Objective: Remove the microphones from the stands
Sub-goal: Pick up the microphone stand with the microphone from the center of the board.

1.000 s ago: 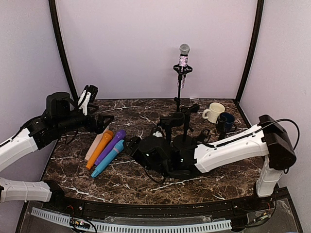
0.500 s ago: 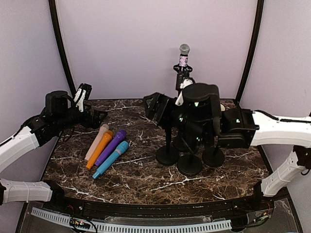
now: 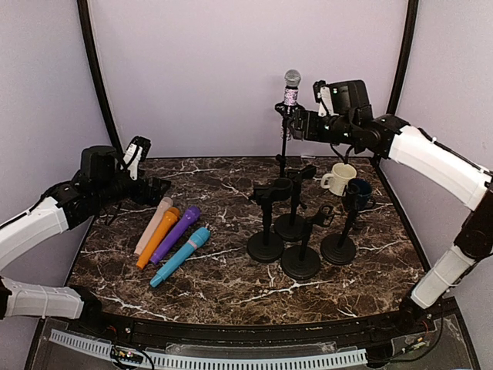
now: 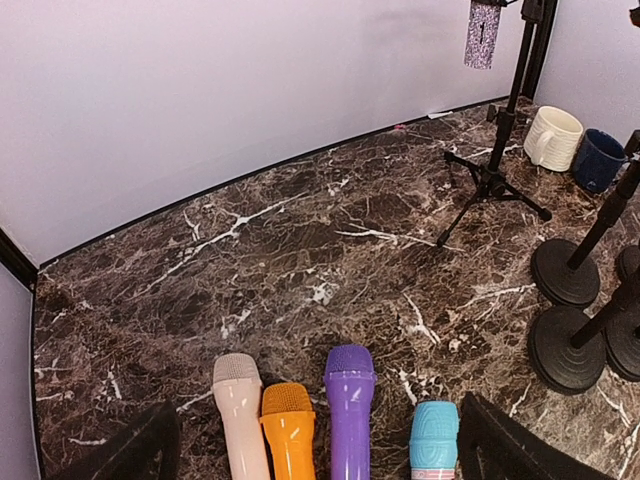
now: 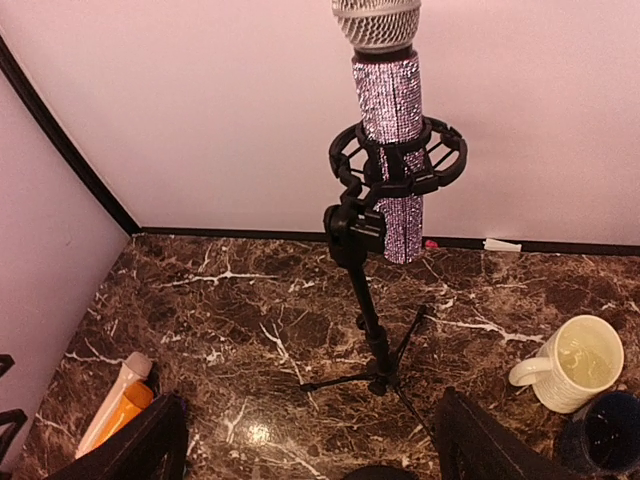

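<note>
Microphone (image 3: 292, 87) sits in its stand (image 3: 284, 150), upper centre of the top view. Right gripper (image 3: 303, 123) is just beside it, jaws apart like the left gripper (image 3: 146, 169). I judge this the reaching step; next it should clamp the body and lift.

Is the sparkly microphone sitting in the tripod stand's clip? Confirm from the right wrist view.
Yes, the sparkly microphone stands upright through the black ring clip atop the tripod stand.

Right end effector (image 3: 302, 123) swung up from low over the table (image 3: 223, 277), now high, just beside microphone (image 3: 291, 91)
</note>
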Robot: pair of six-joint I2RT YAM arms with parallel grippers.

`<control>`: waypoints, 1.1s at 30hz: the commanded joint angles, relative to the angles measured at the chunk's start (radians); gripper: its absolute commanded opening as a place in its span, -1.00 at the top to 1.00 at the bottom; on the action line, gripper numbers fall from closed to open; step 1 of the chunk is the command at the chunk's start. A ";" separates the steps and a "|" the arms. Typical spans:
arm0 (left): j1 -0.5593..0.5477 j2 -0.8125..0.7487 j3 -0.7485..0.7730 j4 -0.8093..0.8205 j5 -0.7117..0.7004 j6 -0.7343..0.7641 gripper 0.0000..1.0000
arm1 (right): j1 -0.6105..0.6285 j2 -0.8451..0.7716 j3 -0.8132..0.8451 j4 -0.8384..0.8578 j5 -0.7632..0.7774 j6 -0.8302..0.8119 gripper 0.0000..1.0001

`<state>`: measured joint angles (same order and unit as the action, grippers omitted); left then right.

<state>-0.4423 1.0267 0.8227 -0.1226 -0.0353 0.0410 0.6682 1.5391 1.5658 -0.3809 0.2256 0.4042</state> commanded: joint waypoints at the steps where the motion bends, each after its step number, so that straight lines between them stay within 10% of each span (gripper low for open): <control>1: 0.004 0.010 -0.002 -0.012 0.006 0.011 -0.96 | -0.084 0.077 0.020 0.094 -0.233 -0.150 -0.70; 33: 0.004 0.123 0.039 -0.015 0.032 0.028 -0.96 | -0.170 0.383 0.028 0.497 -0.361 -0.217 0.30</control>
<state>-0.4423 1.1404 0.8333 -0.1234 -0.0151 0.0509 0.4965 1.9049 1.5864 0.0505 -0.1345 0.1932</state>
